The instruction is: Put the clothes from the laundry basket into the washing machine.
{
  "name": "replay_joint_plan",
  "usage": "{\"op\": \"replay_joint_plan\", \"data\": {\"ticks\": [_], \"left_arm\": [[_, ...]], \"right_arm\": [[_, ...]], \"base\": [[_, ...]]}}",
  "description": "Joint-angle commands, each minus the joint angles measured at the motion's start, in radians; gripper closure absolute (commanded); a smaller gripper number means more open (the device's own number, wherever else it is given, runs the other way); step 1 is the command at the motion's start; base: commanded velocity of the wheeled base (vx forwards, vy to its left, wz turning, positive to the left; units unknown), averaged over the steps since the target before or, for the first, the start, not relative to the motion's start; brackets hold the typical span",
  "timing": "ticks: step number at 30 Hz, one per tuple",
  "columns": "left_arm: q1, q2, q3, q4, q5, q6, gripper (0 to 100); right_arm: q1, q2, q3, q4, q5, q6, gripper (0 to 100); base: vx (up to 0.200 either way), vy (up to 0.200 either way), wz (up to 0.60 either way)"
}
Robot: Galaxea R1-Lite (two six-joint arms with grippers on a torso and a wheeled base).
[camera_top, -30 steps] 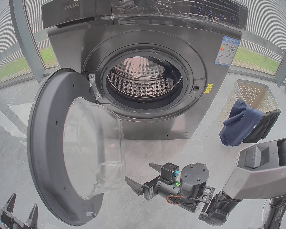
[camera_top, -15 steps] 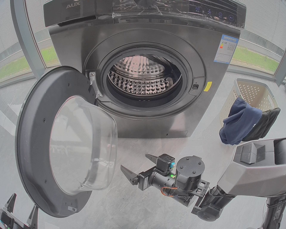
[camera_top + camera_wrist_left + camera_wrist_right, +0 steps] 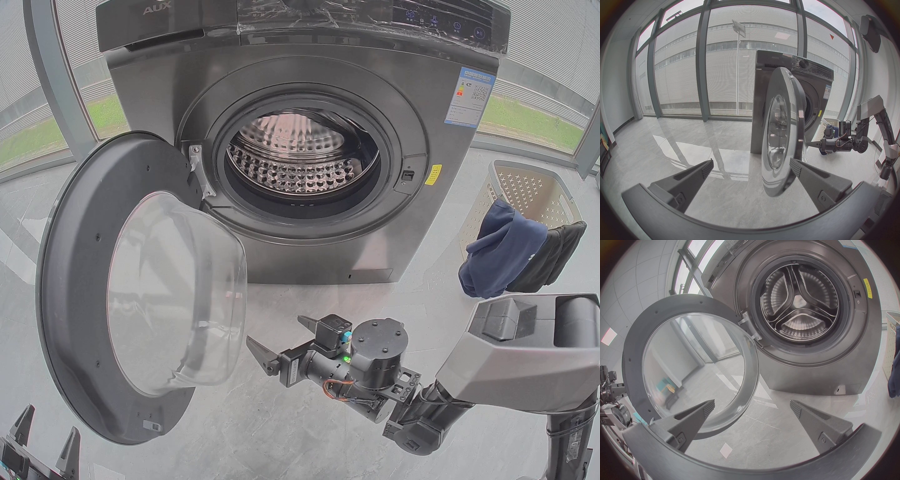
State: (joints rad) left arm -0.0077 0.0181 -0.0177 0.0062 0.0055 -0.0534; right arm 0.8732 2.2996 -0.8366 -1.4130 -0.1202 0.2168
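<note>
Black right hand point(image 3: 275, 331), wide open and empty, beside the door point(image 3: 81, 262).
Door has swung wider over the last second, clearing the drum point(image 3: 300, 156); left hand point(image 3: 49, 431) open too, low near left. Clothes point(image 3: 503, 256) hang on the basket point(image 3: 531, 187), far right, likely next.

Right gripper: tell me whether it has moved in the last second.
Yes. The right gripper, open, has edged toward the washing machine and to the robot's left; the head view shifted slightly too.
</note>
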Motion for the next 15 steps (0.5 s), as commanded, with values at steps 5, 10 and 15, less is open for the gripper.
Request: {"op": "replay_joint_plan", "data": {"ticks": [5,10,15], "left_arm": [[0.0,-0.017,0.016,0.0,0.001,0.0,0],[0.0,-0.017,0.015,0.0,0.001,-0.002,0],[0.0,-0.017,0.016,0.0,0.001,-0.002,0]], "right_arm": [[0.043,0.054,-0.16,0.097,0.001,0.001,0],[0.098,0.1,-0.268,0.092,-0.01,0.012,0],[0.082,0.09,-0.262,0.092,-0.012,0.021,0]], "base": [[0.0,0.0,0.0],[0.0,0.0,0.0],[0.0,0.0,0.0]]}}
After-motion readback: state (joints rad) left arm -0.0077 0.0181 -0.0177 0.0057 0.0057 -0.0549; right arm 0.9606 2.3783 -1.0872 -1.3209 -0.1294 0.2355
